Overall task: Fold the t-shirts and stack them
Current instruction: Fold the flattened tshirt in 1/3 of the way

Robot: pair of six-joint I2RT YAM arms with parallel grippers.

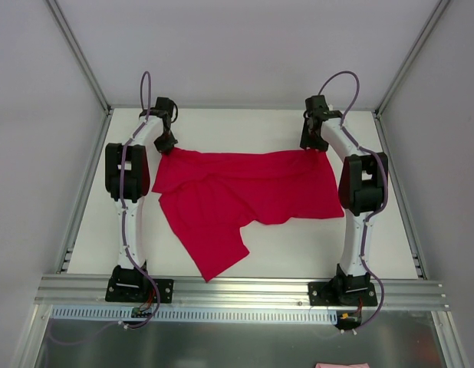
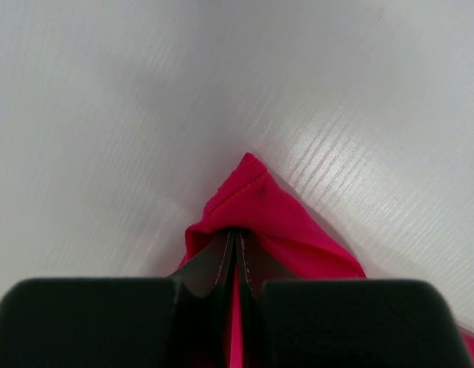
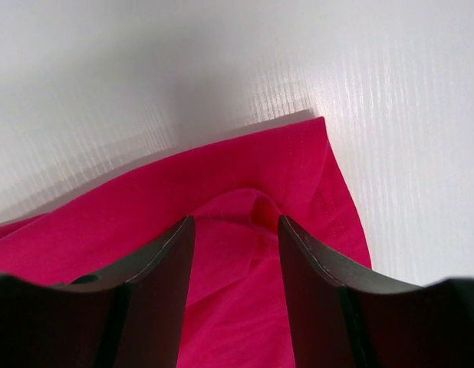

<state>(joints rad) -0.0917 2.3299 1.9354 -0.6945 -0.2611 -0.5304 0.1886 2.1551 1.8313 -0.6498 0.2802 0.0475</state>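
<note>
- While the crimson t-shirt (image 1: pixel 245 195) lies spread across the middle of the white desk (image 1: pixel 298 249), both arms reach to its far edge, one at each far corner.
- The left pincer (image 2: pixel 235 234) is pressed together on the far left corner of the t-shirt. In the left wrist view a hemmed tip of red cloth pokes out beyond the closed fingertips, and a thin red strip shows in the slit between them.
- The right pincer (image 3: pixel 235 222) sits low over the far right corner with its fingers spread apart. In the right wrist view a small raised fold of the cloth lies in the gap between them, and the corner itself lies flat on the desk just beyond the tips.
- The far hem runs roughly straight from one pincer to the other.
- The cloth is creased near the left side, with folds running across the middle.
- One flap of the t-shirt reaches toward the near edge of the desk, ending in a point between the two arm bases.
</note>
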